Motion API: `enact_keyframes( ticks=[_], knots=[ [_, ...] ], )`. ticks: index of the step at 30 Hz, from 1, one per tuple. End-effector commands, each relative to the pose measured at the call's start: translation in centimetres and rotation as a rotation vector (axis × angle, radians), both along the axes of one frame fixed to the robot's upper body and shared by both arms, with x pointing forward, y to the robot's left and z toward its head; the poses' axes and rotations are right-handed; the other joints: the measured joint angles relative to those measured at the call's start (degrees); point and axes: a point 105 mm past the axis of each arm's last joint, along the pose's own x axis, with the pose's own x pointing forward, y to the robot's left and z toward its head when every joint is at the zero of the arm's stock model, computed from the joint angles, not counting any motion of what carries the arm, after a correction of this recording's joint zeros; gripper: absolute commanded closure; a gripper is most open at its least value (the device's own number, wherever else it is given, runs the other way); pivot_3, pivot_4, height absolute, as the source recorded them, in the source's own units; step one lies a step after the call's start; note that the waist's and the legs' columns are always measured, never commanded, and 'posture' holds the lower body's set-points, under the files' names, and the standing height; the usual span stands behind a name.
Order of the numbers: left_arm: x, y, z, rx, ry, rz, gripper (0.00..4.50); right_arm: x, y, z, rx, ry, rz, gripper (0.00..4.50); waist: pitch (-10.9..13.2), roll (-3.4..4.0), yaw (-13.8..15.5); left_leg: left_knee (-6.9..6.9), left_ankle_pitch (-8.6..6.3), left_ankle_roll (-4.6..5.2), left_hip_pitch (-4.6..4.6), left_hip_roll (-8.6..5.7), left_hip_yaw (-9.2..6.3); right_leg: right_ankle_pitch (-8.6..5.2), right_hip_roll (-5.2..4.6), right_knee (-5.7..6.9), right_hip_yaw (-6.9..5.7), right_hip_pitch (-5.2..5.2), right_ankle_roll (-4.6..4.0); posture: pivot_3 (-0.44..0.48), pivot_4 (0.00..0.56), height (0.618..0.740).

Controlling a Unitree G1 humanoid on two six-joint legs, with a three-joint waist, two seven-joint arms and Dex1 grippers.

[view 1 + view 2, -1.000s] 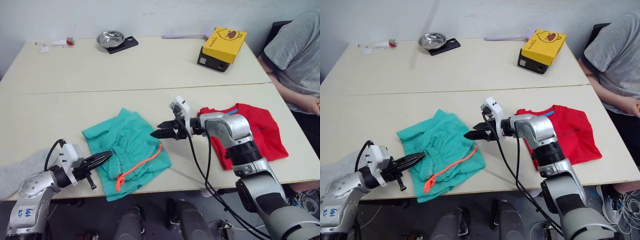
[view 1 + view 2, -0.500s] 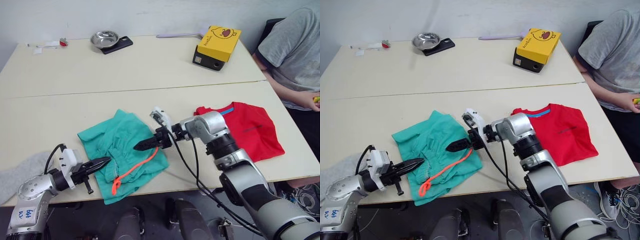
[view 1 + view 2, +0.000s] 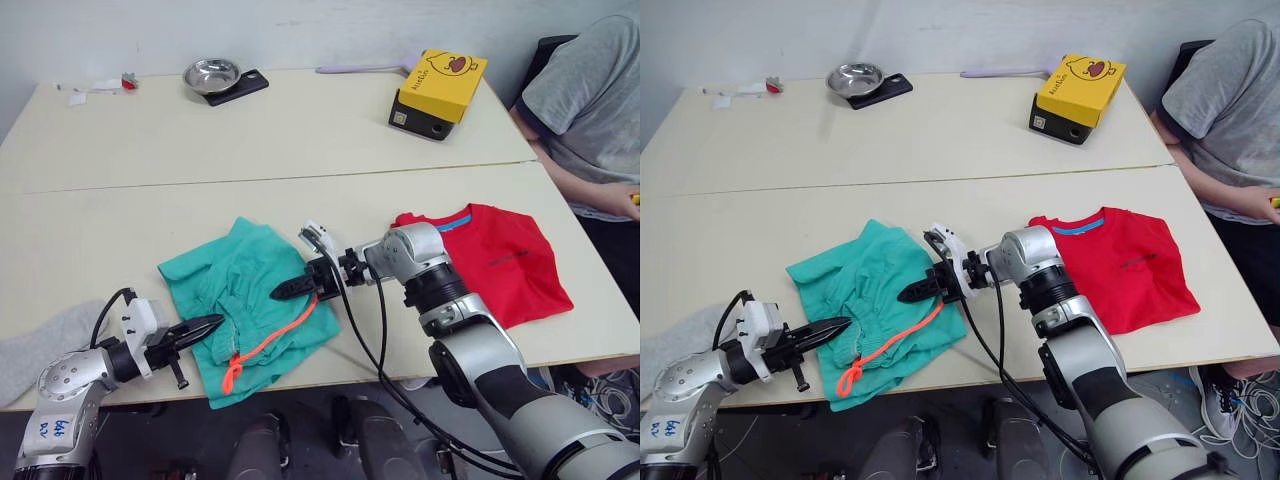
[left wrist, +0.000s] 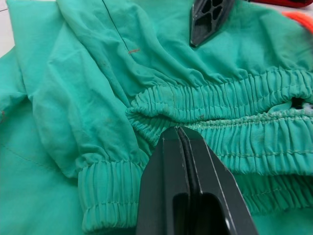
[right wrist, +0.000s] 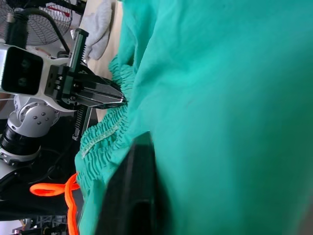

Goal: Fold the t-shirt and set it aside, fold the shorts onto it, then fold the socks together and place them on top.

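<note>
Teal-green shorts (image 3: 875, 290) rumpled on table (image 3: 940, 150), right end effector (image 3: 915, 292) over them, red t-shirt (image 3: 1130, 265) beside

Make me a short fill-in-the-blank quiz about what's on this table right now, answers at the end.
1. The shut left pincer points at the gathered ____ of the teal-green cloth shorts.
2. The orange-red drawstring cord lies on the ____.
3. The bright red t-shirt lies to the robot's ____ of the shorts.

Answers: waistband; shorts; right

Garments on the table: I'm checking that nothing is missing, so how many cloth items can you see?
3: teal-green cloth shorts at the near edge, a red cloth t-shirt to their right, and light grey cloth at the near left corner. More may be hidden.
</note>
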Motion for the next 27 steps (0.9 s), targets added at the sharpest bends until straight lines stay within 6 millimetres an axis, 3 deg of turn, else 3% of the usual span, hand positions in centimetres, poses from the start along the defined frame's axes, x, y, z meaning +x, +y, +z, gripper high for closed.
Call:
enact_keyframes(
  ticks=[1,5,7,11,16,22,27],
  knots=[
    [-0.4,-0.4,0.1,0.017,0.001,-0.028,4.50,1.4,-2.4,0.5,-0.033,-0.050,-0.086,4.47,0.00,-0.01,0.29,0.02,-0.03,-0.06,0.02,0.00,0.00,0.02,-0.02,0.00,-0.01,0.04,0.03,0.000,0.150,0.740],
    [0.0,-1.5,1.7,-0.090,-0.021,-0.048,4.50,1.1,-4.3,3.7,0.056,-0.076,-0.115,4.47,0.02,0.02,1.47,0.03,-0.03,-0.11,-0.12,0.01,0.20,0.07,-0.23,-0.04,-0.04,-0.03,0.12,0.000,0.150,0.740],
    [0.5,-2.2,3.2,-0.167,-0.037,-0.050,4.50,0.5,-5.6,5.5,0.111,-0.091,-0.135,4.47,0.02,0.03,1.54,0.08,0.05,0.00,-0.67,-0.02,0.21,0.12,-0.35,-0.03,-0.11,-0.48,0.18,0.000,0.150,0.740],
    [1.5,-3.1,5.3,-0.252,-0.055,-0.047,3.61,-0.6,-8.8,7.8,0.153,-0.150,-0.195,4.50,0.02,0.03,1.47,-0.02,0.21,0.29,-0.84,-0.04,0.21,0.12,-0.40,-0.16,-0.31,-0.58,0.19,0.000,0.150,0.740],
    [1.6,-4.4,5.4,-0.246,-0.029,-0.124,1.98,-2.0,-12.8,9.2,0.126,-0.240,-0.230,4.50,0.06,0.09,1.29,-0.05,0.15,0.39,-0.83,-0.05,0.26,0.14,-0.39,-0.39,-0.35,-0.48,0.25,0.000,0.150,0.740],
    [2.6,-5.4,5.0,-0.244,-0.022,-0.164,0.03,-3.3,-19.8,10.4,-0.030,-0.274,-0.373,4.50,0.12,0.16,1.71,0.02,0.19,0.44,-0.82,-0.03,0.28,0.20,-0.31,-0.44,-0.33,-0.42,0.38,0.000,0.150,0.740],
    [2.6,-5.8,4.2,-0.229,-0.012,-0.207,0.03,-4.9,-23.6,10.9,-0.131,-0.254,-0.446,4.50,0.12,0.15,1.57,0.02,0.15,0.47,-0.83,-0.01,0.35,0.21,-0.22,-0.58,-0.24,-0.41,0.49,0.000,0.150,0.740]
  ],
)
